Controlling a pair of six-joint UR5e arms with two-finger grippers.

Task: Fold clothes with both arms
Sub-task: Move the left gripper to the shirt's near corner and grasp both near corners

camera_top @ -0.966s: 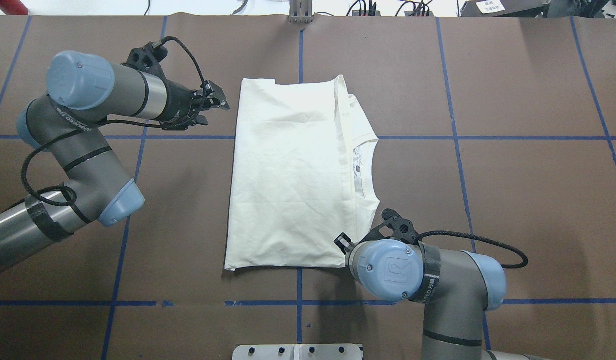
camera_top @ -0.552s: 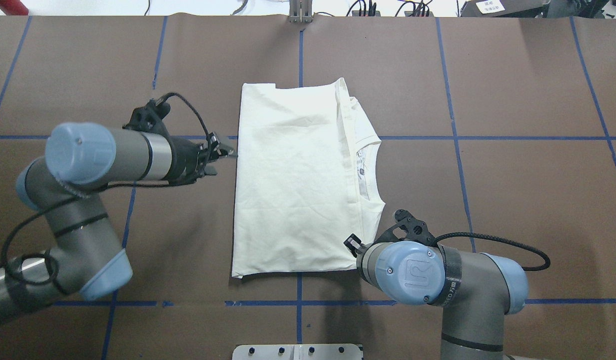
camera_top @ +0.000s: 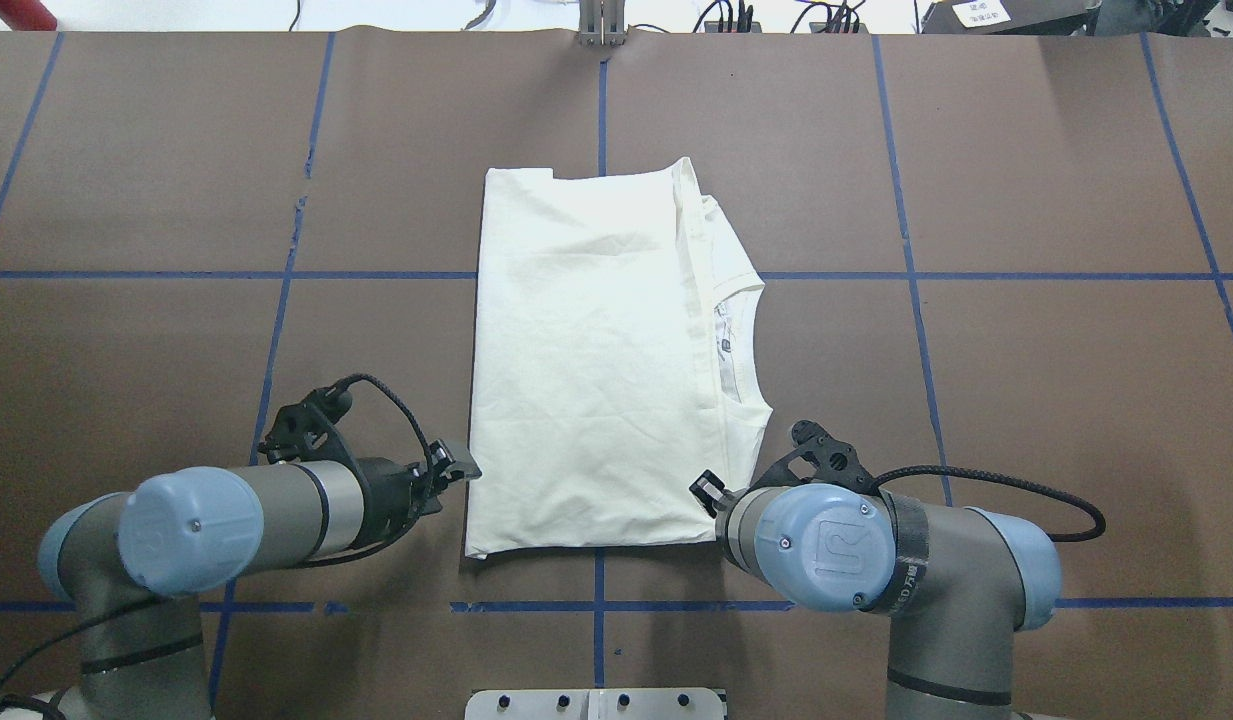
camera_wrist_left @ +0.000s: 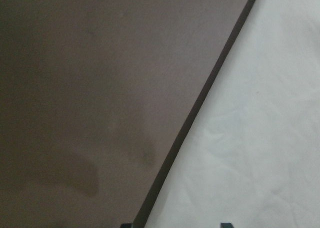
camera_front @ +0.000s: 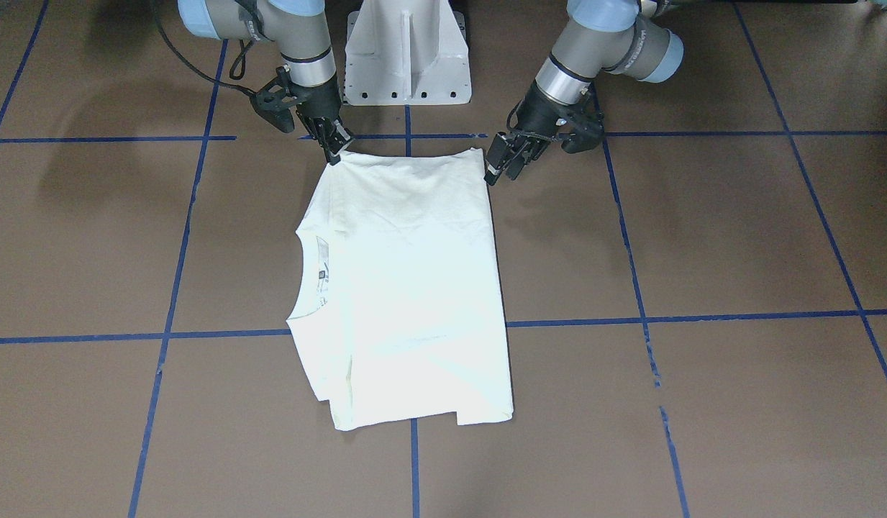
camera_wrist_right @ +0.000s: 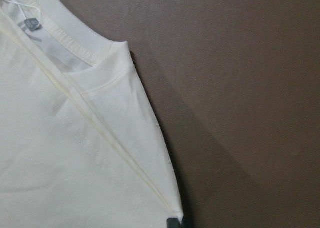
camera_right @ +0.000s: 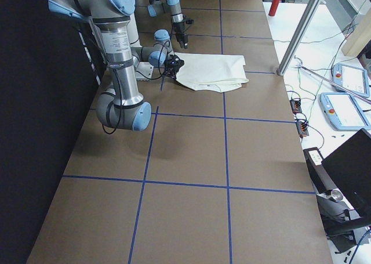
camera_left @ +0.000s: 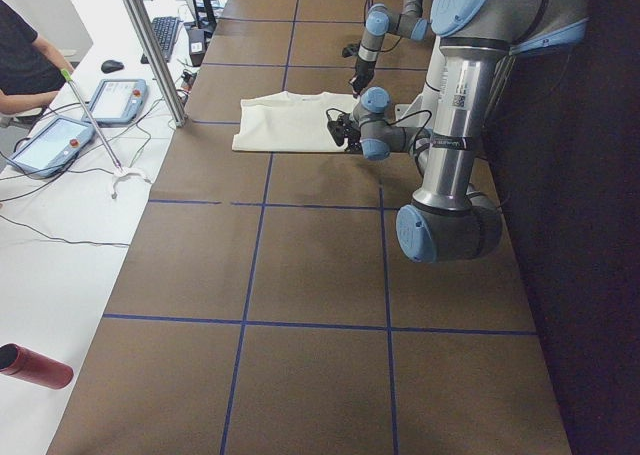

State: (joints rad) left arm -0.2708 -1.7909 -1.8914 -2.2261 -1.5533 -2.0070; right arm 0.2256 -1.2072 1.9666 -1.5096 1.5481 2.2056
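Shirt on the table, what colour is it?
The shirt is cream-white; overhead view shows it best.

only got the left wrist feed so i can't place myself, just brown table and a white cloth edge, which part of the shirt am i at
observer: the left gripper sits at the T-shirt's near-left corner, the end closest to the robot's base.
operator: ok and where's the other arm
observer: the right gripper is at the near-right corner, on the side where the collar lies, with its fingers pinched shut on the cloth there.
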